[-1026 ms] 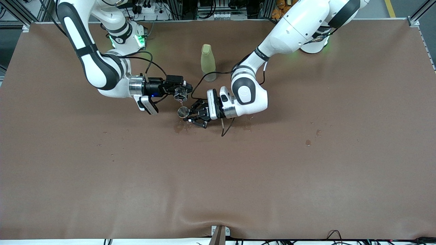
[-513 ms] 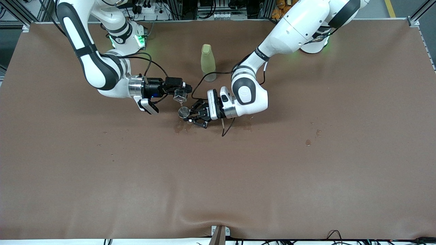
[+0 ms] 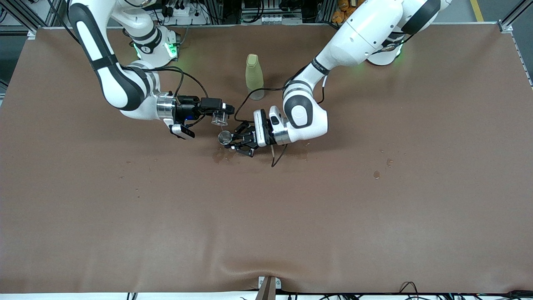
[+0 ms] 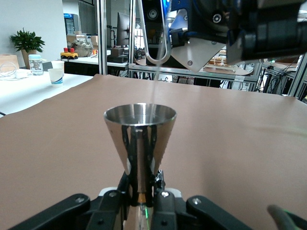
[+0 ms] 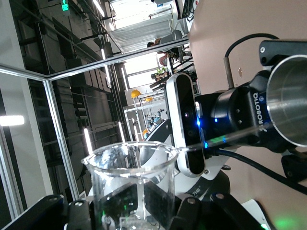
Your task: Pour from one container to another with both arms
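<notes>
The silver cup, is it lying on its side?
No, the jigger stands upright in the left gripper, wide mouth up.

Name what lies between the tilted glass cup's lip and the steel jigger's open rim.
A thin stream of clear liquid, seen in the left wrist view, falls from the glass cup in the right tool into the jigger held upright by the left tool.

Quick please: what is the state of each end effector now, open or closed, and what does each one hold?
Left end effector: closed on the steel jigger, held upright.
Right end effector: closed on the clear glass cup, tipped over the jigger.
</notes>
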`<state>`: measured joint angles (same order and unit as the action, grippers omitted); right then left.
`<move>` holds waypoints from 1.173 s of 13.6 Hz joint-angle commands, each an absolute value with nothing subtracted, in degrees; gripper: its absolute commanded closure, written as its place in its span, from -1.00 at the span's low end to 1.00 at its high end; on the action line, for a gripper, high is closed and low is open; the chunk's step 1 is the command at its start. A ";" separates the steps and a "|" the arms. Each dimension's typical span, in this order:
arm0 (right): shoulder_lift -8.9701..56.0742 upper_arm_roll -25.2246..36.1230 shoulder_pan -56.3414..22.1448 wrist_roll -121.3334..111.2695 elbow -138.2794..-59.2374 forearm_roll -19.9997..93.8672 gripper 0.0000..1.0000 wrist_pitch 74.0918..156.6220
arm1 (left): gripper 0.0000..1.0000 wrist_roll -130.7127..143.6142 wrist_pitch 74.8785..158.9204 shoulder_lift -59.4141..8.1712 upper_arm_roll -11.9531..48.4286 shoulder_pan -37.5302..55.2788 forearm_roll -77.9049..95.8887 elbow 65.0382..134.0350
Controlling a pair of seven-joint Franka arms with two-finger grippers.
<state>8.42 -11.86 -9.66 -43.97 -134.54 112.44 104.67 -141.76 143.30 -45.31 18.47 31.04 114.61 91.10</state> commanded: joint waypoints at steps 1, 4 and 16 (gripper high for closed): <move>6.33 -12.30 -8.96 -39.83 -135.97 114.08 1.00 104.59 | 1.00 -142.65 143.88 -44.91 18.81 30.85 116.72 91.23; 6.42 -12.30 -8.96 -38.41 -135.97 114.26 1.00 104.50 | 1.00 -142.65 143.88 -44.82 18.81 30.85 116.72 91.32; 6.24 -11.60 -8.09 -71.05 -135.27 113.56 1.00 104.41 | 1.00 -142.82 143.44 -42.81 18.81 29.10 116.54 94.21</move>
<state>8.00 -11.54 -9.56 -63.61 -134.48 113.07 104.62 -141.77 143.30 -45.22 18.46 30.28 114.61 91.45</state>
